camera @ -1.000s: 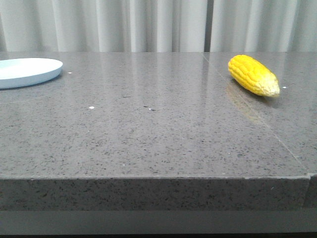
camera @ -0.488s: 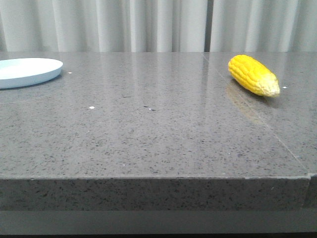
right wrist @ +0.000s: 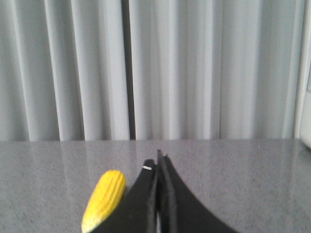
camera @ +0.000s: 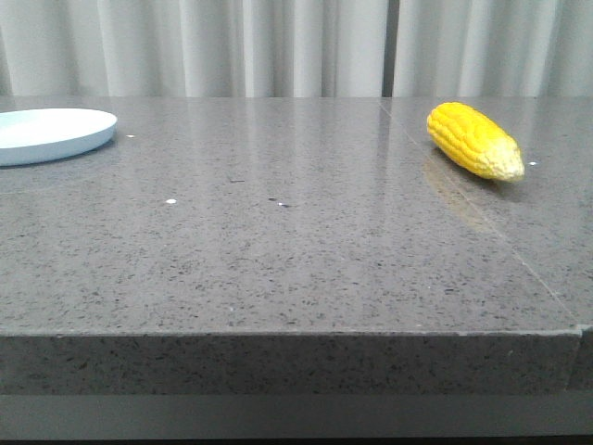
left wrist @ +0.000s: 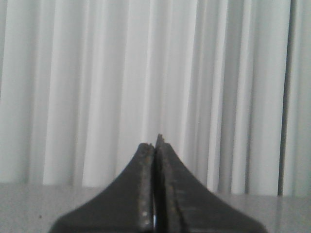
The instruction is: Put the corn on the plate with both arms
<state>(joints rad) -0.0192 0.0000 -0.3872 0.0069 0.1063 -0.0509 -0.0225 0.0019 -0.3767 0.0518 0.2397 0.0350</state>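
Observation:
The yellow corn lies on the grey table at the far right, its pale tip toward the near right. The pale blue-white plate sits at the far left edge, partly cut off. Neither arm shows in the front view. My left gripper is shut and empty, facing the curtain. My right gripper is shut and empty; in its view the corn lies on the table just beside its fingers, a little apart.
A grey speckled stone table with a seam running along its right part. White curtains hang behind. The table's front edge is near the camera.

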